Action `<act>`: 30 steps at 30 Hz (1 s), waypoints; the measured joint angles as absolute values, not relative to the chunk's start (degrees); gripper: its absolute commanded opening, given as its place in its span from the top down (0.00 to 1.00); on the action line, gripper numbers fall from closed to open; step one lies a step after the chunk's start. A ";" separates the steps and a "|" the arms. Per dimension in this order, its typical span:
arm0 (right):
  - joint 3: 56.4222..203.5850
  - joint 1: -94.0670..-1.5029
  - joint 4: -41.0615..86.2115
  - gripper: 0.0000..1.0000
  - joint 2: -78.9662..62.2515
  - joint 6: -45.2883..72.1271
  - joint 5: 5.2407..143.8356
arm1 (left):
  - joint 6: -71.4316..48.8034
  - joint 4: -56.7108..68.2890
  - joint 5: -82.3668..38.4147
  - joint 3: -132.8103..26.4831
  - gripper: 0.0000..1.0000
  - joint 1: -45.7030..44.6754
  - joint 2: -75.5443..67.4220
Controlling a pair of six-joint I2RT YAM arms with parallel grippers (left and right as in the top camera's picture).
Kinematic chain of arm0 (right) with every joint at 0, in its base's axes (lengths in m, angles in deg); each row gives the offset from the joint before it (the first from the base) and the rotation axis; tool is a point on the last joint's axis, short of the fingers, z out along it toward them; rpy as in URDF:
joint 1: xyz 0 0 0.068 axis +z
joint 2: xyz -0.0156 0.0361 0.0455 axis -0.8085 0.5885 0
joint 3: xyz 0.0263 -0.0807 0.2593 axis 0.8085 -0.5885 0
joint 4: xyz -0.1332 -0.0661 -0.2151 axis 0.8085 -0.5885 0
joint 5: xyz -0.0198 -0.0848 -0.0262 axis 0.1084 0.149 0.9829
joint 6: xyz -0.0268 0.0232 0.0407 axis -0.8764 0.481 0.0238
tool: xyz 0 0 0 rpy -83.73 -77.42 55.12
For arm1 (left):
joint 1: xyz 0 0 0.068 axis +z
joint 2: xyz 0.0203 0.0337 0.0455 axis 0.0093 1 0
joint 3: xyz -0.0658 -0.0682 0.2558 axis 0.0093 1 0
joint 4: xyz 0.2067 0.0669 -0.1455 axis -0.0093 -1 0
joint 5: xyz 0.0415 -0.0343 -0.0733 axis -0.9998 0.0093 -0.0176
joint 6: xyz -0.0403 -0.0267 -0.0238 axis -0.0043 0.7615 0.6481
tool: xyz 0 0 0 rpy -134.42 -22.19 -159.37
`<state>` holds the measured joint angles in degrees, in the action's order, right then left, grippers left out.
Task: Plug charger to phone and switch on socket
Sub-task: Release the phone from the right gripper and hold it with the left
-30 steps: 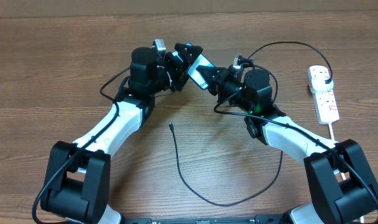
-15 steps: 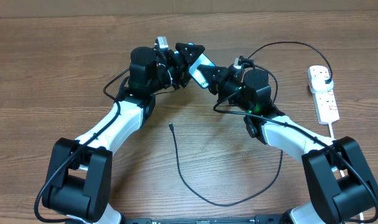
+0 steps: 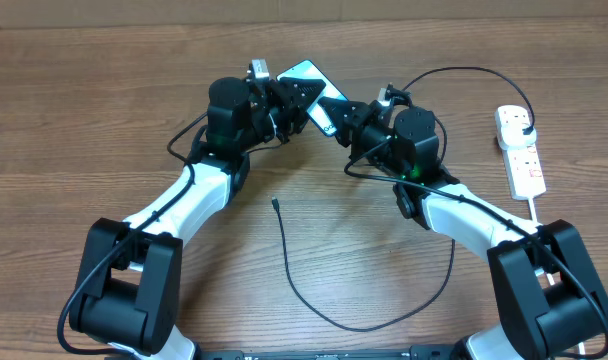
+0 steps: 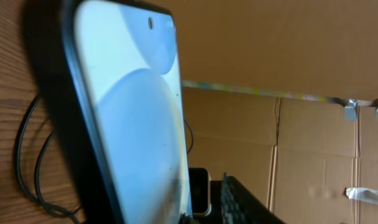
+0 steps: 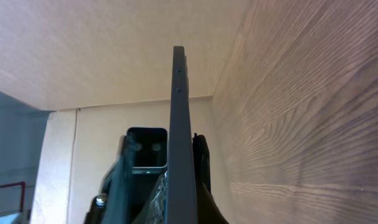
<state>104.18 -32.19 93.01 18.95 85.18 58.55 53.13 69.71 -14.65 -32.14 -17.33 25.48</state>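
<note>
The phone [image 3: 302,70] is held up off the table at the back centre, its lit light blue screen tilted up. My right gripper [image 3: 336,118] is shut on its lower right end; in the right wrist view the phone [image 5: 179,124] stands edge-on between the fingers. My left gripper [image 3: 298,97] straddles the phone from the left. In the left wrist view the screen [image 4: 139,124] is large in the left half of the frame and a gap still shows between it and the right finger [image 4: 242,200]. The charger's connector tip [image 3: 274,204] lies loose on the table, its thin black cable [image 3: 302,295] looping towards the socket [image 3: 522,152].
The white socket strip lies at the far right with a black plug [image 3: 525,121] in its top outlet and a white cord [image 3: 535,212] running down. A cardboard wall [image 4: 282,56] stands behind the table. Black arm cables [image 3: 184,135] hang beside both arms.
The phone has tipped up and back, so more of its lit screen shows above the left gripper. The left jaws have narrowed around it. The right gripper has kept its hold.
</note>
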 measured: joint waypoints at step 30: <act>104.57 -37.41 88.51 0.25 18.34 63.08 36.80 | 46.77 57.54 -3.90 -31.94 0.96 -6.64 25.68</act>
<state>104.57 -37.41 88.51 18.34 63.08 36.80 46.77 57.54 -3.90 -31.94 -6.64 25.68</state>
